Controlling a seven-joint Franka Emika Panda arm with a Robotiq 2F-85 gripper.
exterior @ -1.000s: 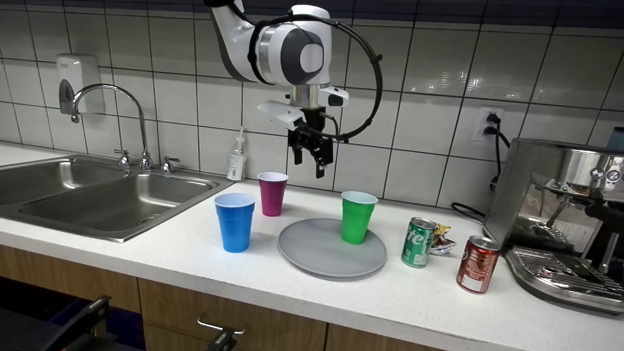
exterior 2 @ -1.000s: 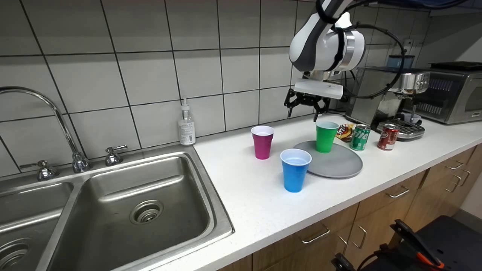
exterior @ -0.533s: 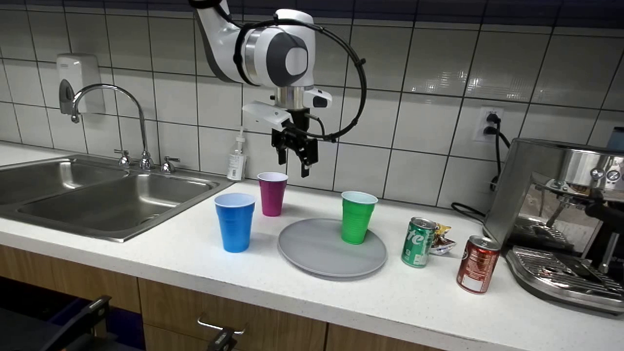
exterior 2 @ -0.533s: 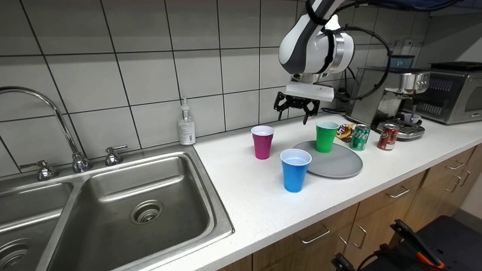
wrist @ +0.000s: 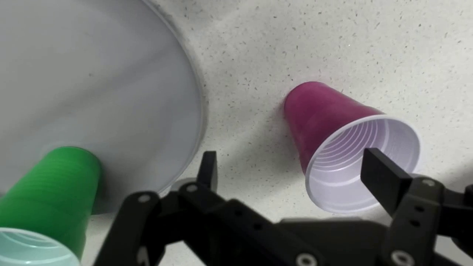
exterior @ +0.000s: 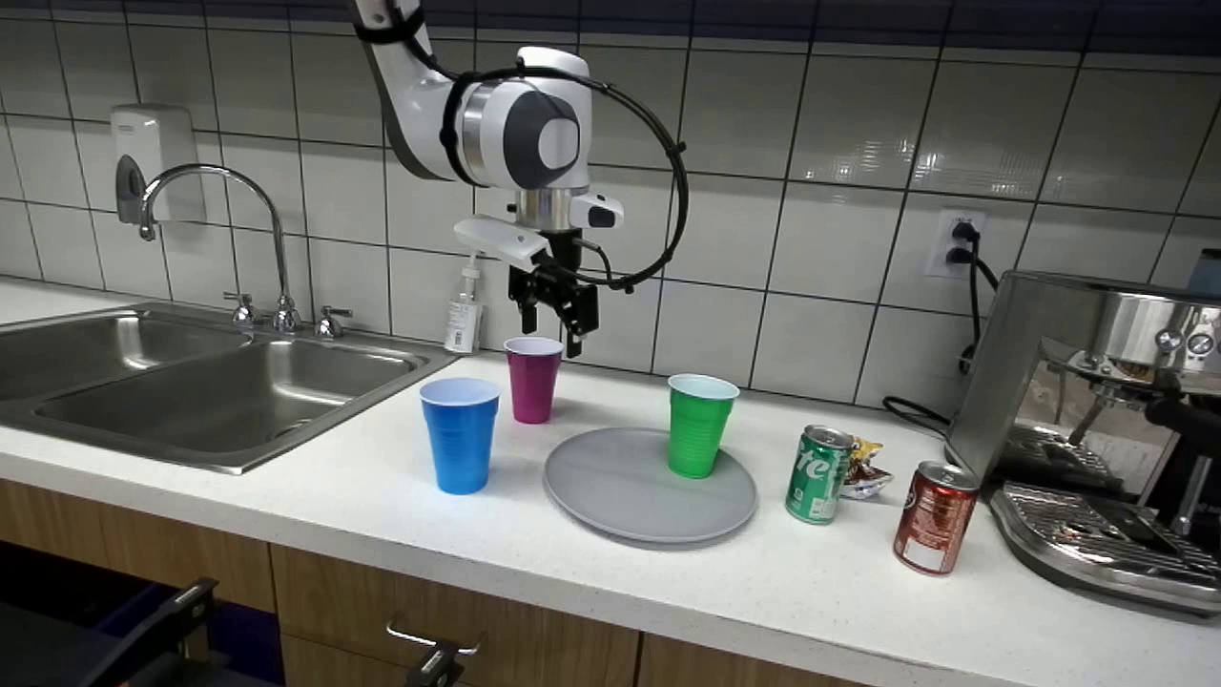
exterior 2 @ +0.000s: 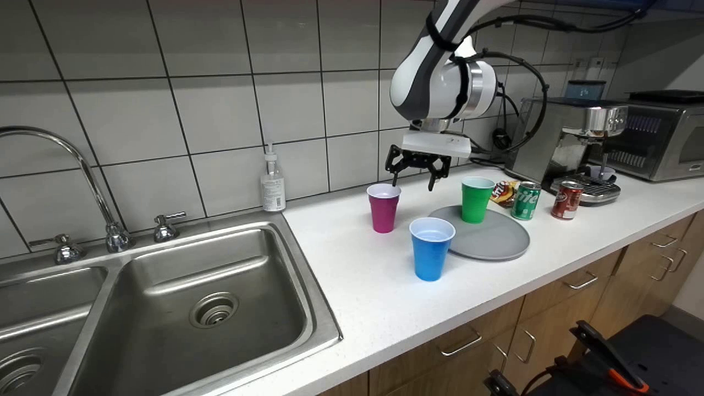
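Observation:
My gripper (exterior: 551, 334) hangs fingers-down with its jaws wide apart and nothing between them. In the wrist view the magenta cup (wrist: 319, 114) stands below; one fingertip (wrist: 384, 181) overlaps its white mouth, while the opposite fingertip (wrist: 208, 170) is over bare counter near the grey plate (wrist: 111, 74). An exterior view puts the gripper (exterior 2: 412, 184) just above and to one side of the magenta cup (exterior 2: 383, 214); contact with the rim cannot be made out. A green cup (exterior: 699, 434) is upright on the plate. Closer to the counter's front edge is a blue cup (exterior: 460, 444).
Beside the plate are a green can (exterior: 817, 482), a crumpled snack bag (exterior: 863, 472) and a red can (exterior: 935, 525). An espresso machine (exterior 2: 528, 137) is beyond them. A steel sink (exterior 2: 324, 308) and a soap bottle (exterior 2: 273, 187) lie on the opposite side.
In both exterior views the gripper has travelled left, away from above the plate side toward the magenta cup, and lately lowered. Its jaws have stayed apart; cups, plate and cans have not moved.

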